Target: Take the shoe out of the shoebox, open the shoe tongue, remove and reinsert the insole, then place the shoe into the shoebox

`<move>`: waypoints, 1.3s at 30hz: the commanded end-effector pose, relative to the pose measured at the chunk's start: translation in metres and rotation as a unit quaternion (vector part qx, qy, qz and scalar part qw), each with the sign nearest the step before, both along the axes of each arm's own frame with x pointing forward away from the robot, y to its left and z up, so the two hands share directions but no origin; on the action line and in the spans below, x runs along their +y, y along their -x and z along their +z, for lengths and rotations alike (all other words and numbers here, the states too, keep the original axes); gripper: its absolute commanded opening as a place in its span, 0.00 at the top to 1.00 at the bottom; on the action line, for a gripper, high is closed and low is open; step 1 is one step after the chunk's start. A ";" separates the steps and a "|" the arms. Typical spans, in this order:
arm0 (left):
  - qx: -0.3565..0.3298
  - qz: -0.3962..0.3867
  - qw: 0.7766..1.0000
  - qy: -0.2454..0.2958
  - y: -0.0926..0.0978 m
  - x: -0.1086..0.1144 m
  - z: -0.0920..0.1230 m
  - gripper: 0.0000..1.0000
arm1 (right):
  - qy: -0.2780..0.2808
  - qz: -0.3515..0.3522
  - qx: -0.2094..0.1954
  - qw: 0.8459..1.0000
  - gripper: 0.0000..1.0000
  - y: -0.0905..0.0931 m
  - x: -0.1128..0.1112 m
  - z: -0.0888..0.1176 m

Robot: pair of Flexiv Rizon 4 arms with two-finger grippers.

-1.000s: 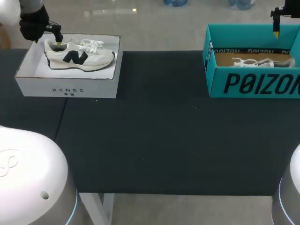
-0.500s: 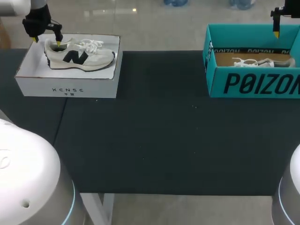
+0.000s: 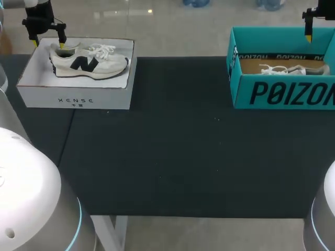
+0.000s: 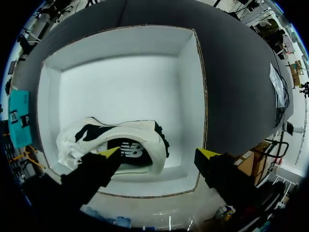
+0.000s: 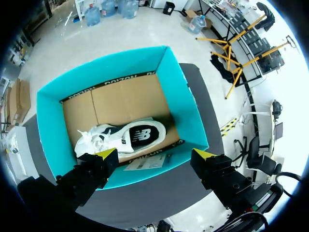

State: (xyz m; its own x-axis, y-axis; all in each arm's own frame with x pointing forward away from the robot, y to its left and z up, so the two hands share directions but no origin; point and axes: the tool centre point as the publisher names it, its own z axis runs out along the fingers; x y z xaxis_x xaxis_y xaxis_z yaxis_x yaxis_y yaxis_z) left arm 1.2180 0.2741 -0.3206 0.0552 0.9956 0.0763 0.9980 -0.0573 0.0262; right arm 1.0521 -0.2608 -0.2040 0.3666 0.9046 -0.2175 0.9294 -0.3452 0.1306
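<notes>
1. Our left gripper (image 3: 48,44) now stands higher than a second ago, apparently clear of the shoe (image 3: 89,63), fingers spread and empty.
2. The shoe lies in the white box (image 3: 73,97), not yet taken out.
3. Our right gripper (image 5: 154,155) hangs spread above the teal box (image 3: 282,94).
4. Both boxes carry printed front lettering.

A white shoebox (image 4: 130,92) sits open on the dark desk (image 4: 236,87), most of its floor bare. A white shoe (image 4: 91,140) with a black side mark stands upright in it, close along one long wall, and a logo shows in its dark opening. The claw (image 4: 159,153) hangs above with its fingers spread wide. One yellow tip (image 4: 110,152) is over the shoe's opening and the other (image 4: 207,153) is out past the box's rim, with the heel between them and nothing gripped.
</notes>
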 end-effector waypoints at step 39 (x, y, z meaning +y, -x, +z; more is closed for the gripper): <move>0.058 0.033 0.998 0.023 -0.036 -0.001 -0.041 0.00 | 0.000 0.000 0.000 1.000 0.00 0.001 0.000 0.000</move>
State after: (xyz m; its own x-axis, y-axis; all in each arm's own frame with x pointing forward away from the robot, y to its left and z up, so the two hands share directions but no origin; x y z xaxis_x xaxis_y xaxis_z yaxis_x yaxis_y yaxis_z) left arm 1.2417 0.2717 -0.3593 -0.0053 0.9996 0.0285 0.9951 0.0024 0.0989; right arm 1.0521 -0.2609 -0.2040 0.3667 0.9046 -0.2174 0.9293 -0.3454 0.1305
